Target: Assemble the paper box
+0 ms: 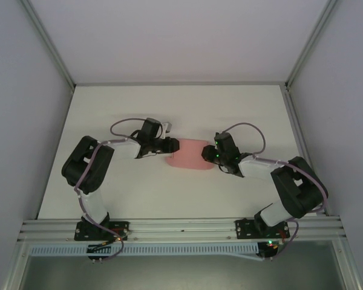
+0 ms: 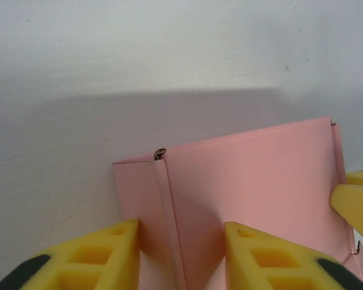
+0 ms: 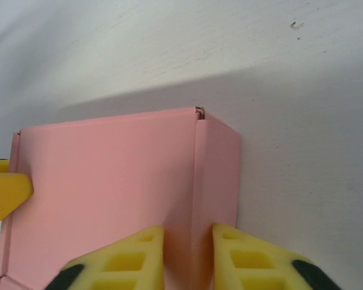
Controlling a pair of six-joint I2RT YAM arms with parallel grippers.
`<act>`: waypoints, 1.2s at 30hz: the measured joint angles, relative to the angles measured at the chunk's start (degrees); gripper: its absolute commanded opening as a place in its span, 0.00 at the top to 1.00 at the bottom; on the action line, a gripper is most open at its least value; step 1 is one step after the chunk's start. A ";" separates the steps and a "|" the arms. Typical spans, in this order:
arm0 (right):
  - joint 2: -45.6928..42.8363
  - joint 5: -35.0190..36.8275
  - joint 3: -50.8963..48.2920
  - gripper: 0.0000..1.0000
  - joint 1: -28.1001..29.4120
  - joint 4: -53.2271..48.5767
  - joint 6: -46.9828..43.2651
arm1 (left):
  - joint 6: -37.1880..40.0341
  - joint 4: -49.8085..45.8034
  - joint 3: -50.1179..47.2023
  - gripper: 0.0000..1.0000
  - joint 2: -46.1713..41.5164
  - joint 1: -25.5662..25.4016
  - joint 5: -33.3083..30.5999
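Overhead view: the paper box [image 1: 190,154], pale pink card, lies on the white desk [image 1: 169,109] between the two arms, roughly at the middle of the surface. The left gripper [image 1: 169,145] is at the box's left end and the right gripper [image 1: 209,154] at its right end, each reaching in from its own side.

Left wrist view: the paper box [image 2: 260,175] shows a broad pink panel with a narrower end panel folded off it along a crease. The left gripper [image 2: 181,257] sits astride that crease, one yellow finger on either side. Its jaws stand partly spread, with a plain width of card visible between them; they are not pressed together. At the right border a yellow fingertip [image 2: 358,202] of the right gripper lies at the box's far end.

Right wrist view: the paper box [image 3: 109,181] appears the other way round, broad panel to the left and narrow end panel to the right, and it casts a grey shadow on the desk [image 3: 302,90]. The right gripper [image 3: 187,257] is astride the crease between the two panels. Its jaws are drawn close, with only a slim strip of card between them; whether they actually pinch the card I cannot tell. A yellow fingertip [image 3: 6,193] of the left gripper shows at the left border, beside the opposite end of the box
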 measured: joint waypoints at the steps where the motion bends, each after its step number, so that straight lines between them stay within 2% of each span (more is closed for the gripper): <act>1: -0.31 0.00 -0.09 0.59 0.00 -0.07 0.20 | -0.26 0.66 -0.37 0.73 0.00 0.15 0.46; 2: -0.70 0.00 -0.20 0.50 0.00 -0.11 0.28 | -0.57 1.60 -0.87 0.74 0.00 0.44 1.07; 5: -3.10 -0.04 -0.59 0.46 0.00 -0.35 0.52 | -1.77 4.79 -2.78 0.79 0.00 1.60 3.37; 7: -5.49 0.00 -0.76 0.38 0.00 -0.63 1.07 | -2.62 6.73 -3.98 0.82 0.00 2.47 4.66; 8: -6.71 0.02 -0.81 0.30 0.00 -0.70 1.68 | -2.97 7.63 -4.48 0.82 0.00 2.86 5.20; 12: -10.40 -0.17 -1.97 0.25 -0.15 -0.68 4.17 | -5.09 12.31 -7.08 0.83 0.00 4.37 7.63; 15: -10.99 -1.42 -3.39 0.16 -0.83 -0.63 6.10 | -7.98 17.62 -10.19 0.82 0.00 6.05 10.25; 17: -10.97 -3.04 -4.28 0.14 -1.62 -0.70 7.37 | -10.01 21.07 -12.15 0.82 0.11 7.17 11.63; 21: -9.09 -6.67 -4.79 0.15 -2.58 1.55 9.44 | -12.61 25.66 -14.23 0.82 0.50 8.11 12.92; 30: 3.61 -17.31 -6.05 0.23 -3.41 17.16 14.95 | -15.43 31.50 -15.23 0.82 2.43 8.59 14.97; 34: 7.78 -21.11 -5.01 0.41 -4.24 22.36 16.11 | -15.39 31.50 -15.23 0.80 2.43 8.70 15.30; 36: 10.40 -23.21 -4.68 0.46 -4.57 26.67 17.44 | -15.15 31.39 -15.23 0.80 2.43 8.83 15.30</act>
